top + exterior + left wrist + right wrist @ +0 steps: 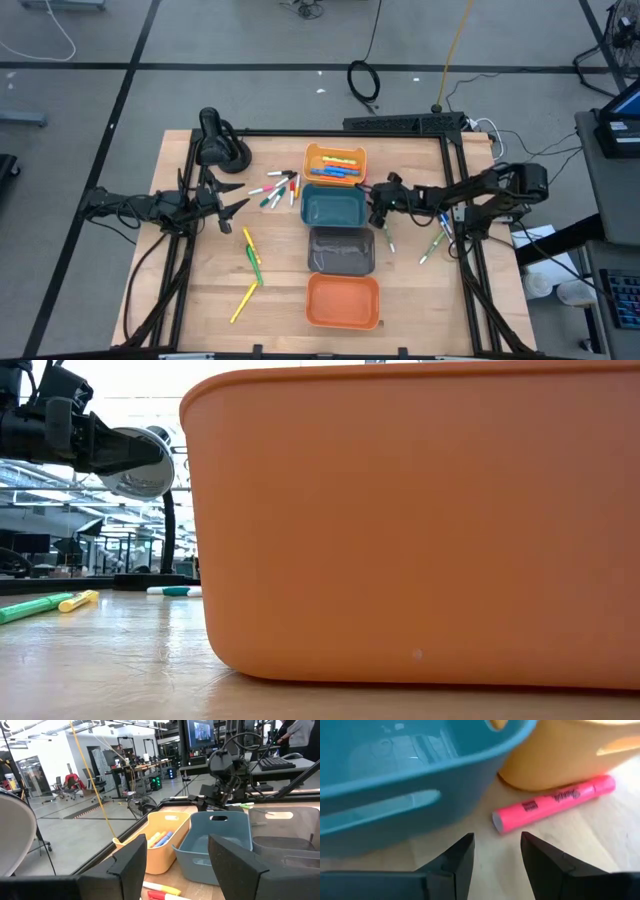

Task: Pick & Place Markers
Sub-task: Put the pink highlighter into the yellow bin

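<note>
At the table's left, the left gripper (232, 197) waits with fingers spread and empty, near scattered markers (277, 189). In the middle stand the light orange bin (335, 165) and teal bin (334, 207). The right gripper (496, 851), parted and holding nothing, hovers just short of a pink highlighter (554, 803) lying against both bins. It should probably straddle the barrel's middle; the bin walls leave little room.

Bare desk (492, 855) lies between my right fingers (462, 855); the pink highlighter lies just beyond them.
</note>
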Tool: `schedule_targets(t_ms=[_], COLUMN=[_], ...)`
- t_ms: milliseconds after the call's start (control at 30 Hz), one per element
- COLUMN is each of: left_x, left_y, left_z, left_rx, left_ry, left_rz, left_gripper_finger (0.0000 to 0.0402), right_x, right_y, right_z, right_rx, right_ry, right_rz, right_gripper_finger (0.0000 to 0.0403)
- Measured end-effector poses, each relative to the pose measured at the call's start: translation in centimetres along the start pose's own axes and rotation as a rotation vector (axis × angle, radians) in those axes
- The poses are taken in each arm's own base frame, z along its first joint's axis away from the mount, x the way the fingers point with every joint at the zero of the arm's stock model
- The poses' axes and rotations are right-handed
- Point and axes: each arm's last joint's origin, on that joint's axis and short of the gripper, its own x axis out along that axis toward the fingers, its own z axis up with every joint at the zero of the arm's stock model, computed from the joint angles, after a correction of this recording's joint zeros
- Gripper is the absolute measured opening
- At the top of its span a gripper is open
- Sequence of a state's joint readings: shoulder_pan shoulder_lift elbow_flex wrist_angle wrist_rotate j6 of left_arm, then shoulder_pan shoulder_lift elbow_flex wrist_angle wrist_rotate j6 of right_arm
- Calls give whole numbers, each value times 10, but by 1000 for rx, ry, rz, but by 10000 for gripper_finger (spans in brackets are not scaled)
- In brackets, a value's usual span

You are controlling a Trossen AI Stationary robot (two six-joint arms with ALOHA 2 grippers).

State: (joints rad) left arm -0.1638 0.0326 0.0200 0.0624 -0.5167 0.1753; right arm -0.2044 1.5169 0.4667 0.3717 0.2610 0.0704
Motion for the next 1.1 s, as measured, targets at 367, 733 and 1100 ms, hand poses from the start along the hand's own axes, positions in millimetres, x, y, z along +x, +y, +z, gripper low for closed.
schedule_targets(t_ms=[367, 733, 1100], left_x=[0, 0, 0], left_y=[0, 0, 0], left_z=[0, 0, 0], left_rx=[0, 0, 0], left_ry=[0, 0, 0], left_rz=[0, 0, 0], left_gripper_finger=[214, 214, 214], right_x=[3, 4, 7], right_y=[-13, -18, -37], right_z=[7, 10, 2], right_rx=[24, 25, 131], right_ry=[-62, -88, -5], right_rz=[-34, 41, -120], right_gripper_finger=[153, 153, 153])
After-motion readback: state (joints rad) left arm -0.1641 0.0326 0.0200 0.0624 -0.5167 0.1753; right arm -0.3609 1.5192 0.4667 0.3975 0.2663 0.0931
